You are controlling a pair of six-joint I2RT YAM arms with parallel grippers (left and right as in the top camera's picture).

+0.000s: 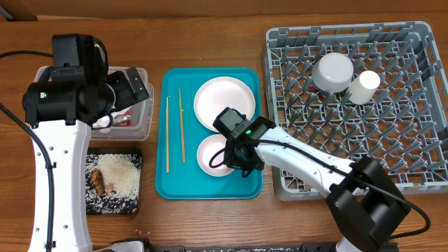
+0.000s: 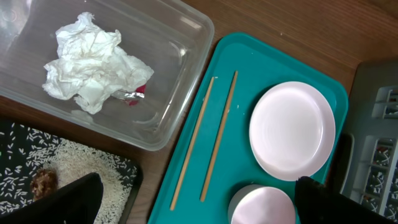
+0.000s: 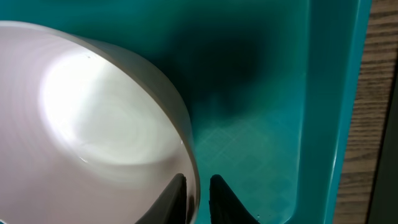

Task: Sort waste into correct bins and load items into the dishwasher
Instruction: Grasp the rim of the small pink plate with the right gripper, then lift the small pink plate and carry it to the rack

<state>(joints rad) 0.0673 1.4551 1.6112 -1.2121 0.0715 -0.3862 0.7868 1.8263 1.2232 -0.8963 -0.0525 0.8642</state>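
Observation:
A white bowl (image 1: 212, 155) sits on the teal tray (image 1: 175, 185) below a white plate (image 1: 222, 100). My right gripper (image 1: 236, 159) is slightly open around the bowl's right rim (image 3: 186, 149), one finger inside and one outside (image 3: 199, 194). Two wooden chopsticks (image 1: 181, 124) lie on the tray's left side. My left gripper (image 2: 193, 208) is open and empty, high above the clear tub (image 1: 140, 115). The tub holds the crumpled napkin (image 2: 93, 59) and the red wrapper (image 2: 138, 92). The black tray (image 1: 133, 203) holds rice (image 1: 119, 171) and a brown scrap (image 1: 99, 182).
The grey dish rack (image 1: 392, 140) stands at the right, with an upturned white bowl (image 1: 332, 72) and a white cup (image 1: 364, 87) in its far part. The rack's edge lies close to the teal tray's right side. Bare wood table runs along the front.

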